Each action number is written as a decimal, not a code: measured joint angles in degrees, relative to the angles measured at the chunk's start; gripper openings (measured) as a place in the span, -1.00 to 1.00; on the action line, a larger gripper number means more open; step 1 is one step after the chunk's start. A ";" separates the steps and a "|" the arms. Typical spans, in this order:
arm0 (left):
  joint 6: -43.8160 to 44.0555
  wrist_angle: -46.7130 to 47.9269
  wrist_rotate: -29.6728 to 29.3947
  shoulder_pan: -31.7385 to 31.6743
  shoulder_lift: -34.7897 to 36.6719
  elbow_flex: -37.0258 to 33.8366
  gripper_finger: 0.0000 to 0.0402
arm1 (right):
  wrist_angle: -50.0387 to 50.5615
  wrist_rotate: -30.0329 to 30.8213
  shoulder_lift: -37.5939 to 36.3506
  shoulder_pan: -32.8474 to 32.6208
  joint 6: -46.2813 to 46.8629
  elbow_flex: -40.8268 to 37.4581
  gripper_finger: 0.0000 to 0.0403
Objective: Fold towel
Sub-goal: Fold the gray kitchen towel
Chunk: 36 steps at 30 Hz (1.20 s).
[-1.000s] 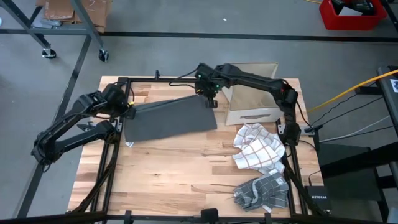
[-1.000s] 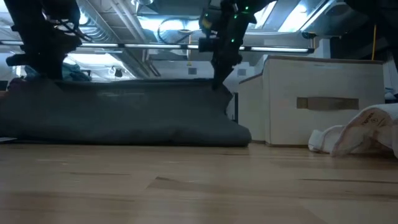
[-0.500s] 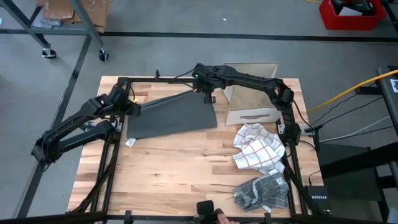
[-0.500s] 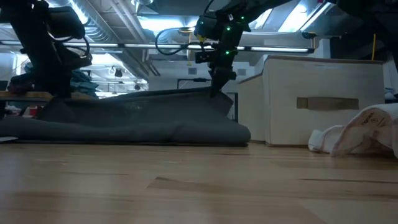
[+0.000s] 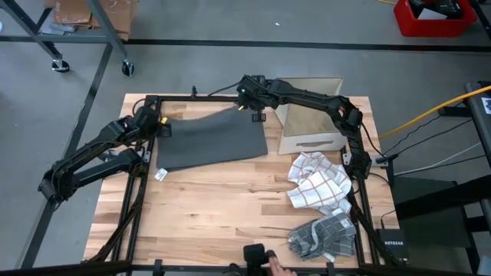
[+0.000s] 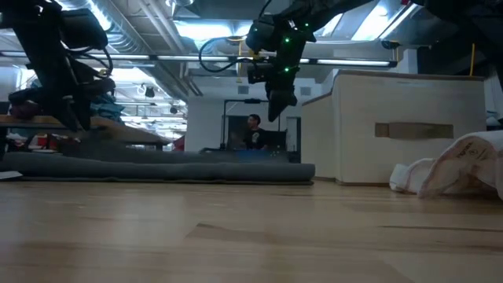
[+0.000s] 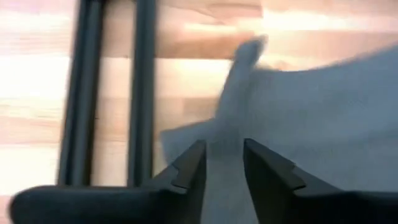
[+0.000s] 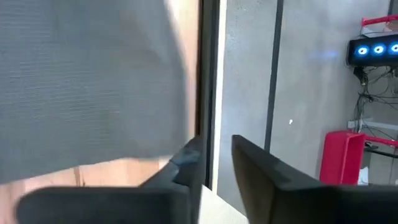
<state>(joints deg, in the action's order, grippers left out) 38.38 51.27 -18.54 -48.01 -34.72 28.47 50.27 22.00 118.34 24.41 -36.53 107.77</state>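
A dark grey towel (image 5: 211, 142) lies flat on the far left part of the wooden table; in the low view it is a thin flat band (image 6: 157, 170). My left gripper (image 5: 163, 126) stands open just above its far left corner (image 7: 249, 53). My right gripper (image 5: 256, 115) stands open above its far right corner (image 8: 93, 74). In the low view both grippers (image 6: 78, 122) (image 6: 275, 110) hang clear above the towel with nothing between their fingers.
A light box (image 5: 311, 115) stands right of the towel at the far right. A white and red checked cloth (image 5: 316, 180) and a grey checked cloth (image 5: 322, 234) lie bunched along the right side. A person's hand (image 5: 270, 263) shows at the near edge.
Both grippers carried the towel's raised far edge toward the table's far edge, then opened and let go. That edge has dropped and the towel now lies spread flat, while its near edge has stayed in place.
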 joint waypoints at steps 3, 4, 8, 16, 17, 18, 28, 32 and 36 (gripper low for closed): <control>2.45 0.10 -0.88 0.00 0.00 0.00 -0.36 | -0.52 0.07 0.00 0.52 -0.02 0.00 -0.39; 3.07 0.26 -0.86 0.00 0.00 0.00 -0.33 | -0.64 0.16 0.00 0.58 0.00 0.00 -0.34; 6.25 0.82 -0.68 0.00 0.00 0.00 -0.30 | -0.64 -0.23 0.00 1.33 0.60 0.00 -0.23; 5.31 0.79 18.06 0.02 0.02 0.00 -0.36 | 7.08 -13.57 0.00 0.59 6.34 0.00 -0.20; 4.20 0.79 20.44 0.02 0.02 0.00 -0.37 | 8.15 -15.22 0.00 0.21 6.36 0.00 -0.20; 3.19 0.85 22.15 0.02 0.02 0.00 -0.38 | 8.99 -16.29 0.00 -0.12 6.34 0.00 -0.20; 4.54 6.21 23.24 7.17 -0.96 0.00 -0.58 | 9.30 -19.11 0.00 -5.20 6.32 0.00 -0.24; 5.05 6.28 22.92 11.66 -1.59 0.00 -0.74 | 9.25 -19.19 0.02 -7.47 8.15 0.00 -0.42; 5.34 6.37 19.42 15.47 -3.27 0.02 -0.95 | 8.83 -19.24 1.55 -9.23 12.76 0.04 -0.71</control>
<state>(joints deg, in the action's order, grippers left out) 43.72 57.64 0.88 -32.54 -37.99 28.49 59.10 2.76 119.90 15.18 -23.77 107.81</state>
